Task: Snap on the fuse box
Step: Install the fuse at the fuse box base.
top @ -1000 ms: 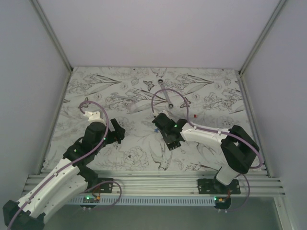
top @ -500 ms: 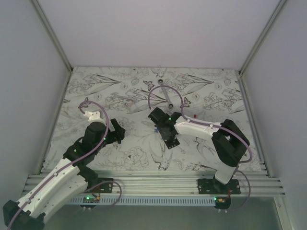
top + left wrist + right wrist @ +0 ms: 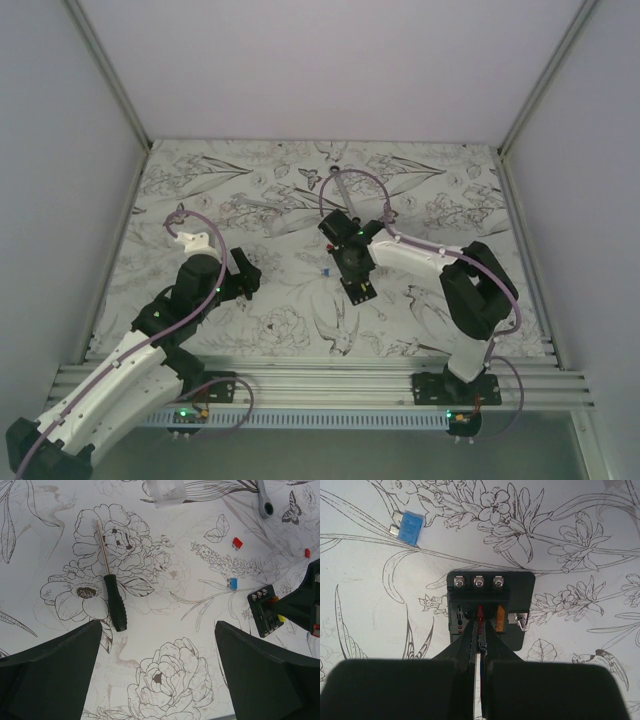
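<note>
A: How does the right arm sit?

B: It stretches from its base toward mid-table, elbow bent high on the right, white forearm running left, wrist tipped down. The right gripper [image 3: 480, 630] has its jaws pinched together, with the tips on the fuse box [image 3: 517, 595], right at a red fuse [image 3: 480, 612] seated in the middle slot. I cannot tell whether they nip that fuse or only touch it.

A: And the box itself?

B: It lies flat on the flower-print table [image 3: 365, 645], near the middle, open face up. There are three screws along one edge and an orange fuse [image 3: 499, 617] beside the red one. A loose blue fuse [image 3: 410, 527] lies near it, not touching.

A: The left arm?

B: It is folded on its own side, forearm rising from the near-left corner, wrist bent toward the centre. The left gripper [image 3: 157, 645] gapes wide and holds nothing. A black-handled screwdriver [image 3: 112, 600] lies ahead of it, and a clear plastic piece [image 3: 167, 492] lies farther off — well apart from the box.
</note>
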Robot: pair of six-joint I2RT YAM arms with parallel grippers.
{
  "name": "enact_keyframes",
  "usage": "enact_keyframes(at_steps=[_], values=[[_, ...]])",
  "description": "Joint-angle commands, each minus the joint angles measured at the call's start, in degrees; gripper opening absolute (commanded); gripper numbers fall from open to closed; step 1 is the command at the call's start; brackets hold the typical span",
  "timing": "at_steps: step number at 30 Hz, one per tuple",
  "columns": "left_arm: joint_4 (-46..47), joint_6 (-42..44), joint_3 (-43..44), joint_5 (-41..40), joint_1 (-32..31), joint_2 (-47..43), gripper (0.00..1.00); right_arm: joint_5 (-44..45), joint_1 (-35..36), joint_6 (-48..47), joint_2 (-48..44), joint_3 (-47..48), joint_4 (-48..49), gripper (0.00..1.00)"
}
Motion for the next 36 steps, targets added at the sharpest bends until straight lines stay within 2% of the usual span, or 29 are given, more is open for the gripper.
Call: enact_keyframes(at_steps=[1,7,12,17,23,36], values=[[-0.8,-0.4,-0.2,0.6,0.5,-0.6,1.00,-2.0,-1.1,-1.6,5.0,-1.6,-1.2,0.00],[-0.9,-0.4,-0.3,0.5,0.5,-0.6,1.00,-0.6,-1.2,-0.8,5.7,-6.2,1.2,0.00],[-0.8,-0.4,-0.2,0.4,0.5,-0.3,1.00,1.1,-0.2,-0.8,0.9,-8.6,3.2,0.01],[-0.8,-0.4,-0.1,0.3,0.5,-0.2,1.00,5.0,3.4,-0.6,-5.3,-8.3,4.6,0.19],[-0.8,-0.4,-0.1,0.3,0.5,-0.1,1.00,12.0,7.0,0.5,-10.1,-9.3,7.0,0.29],[-0.8,-0.4,-0.1,0.3,0.5,0.0,1.00,13.6,7.6,-0.3,-11.3,-11.8,14.3,0.26]])
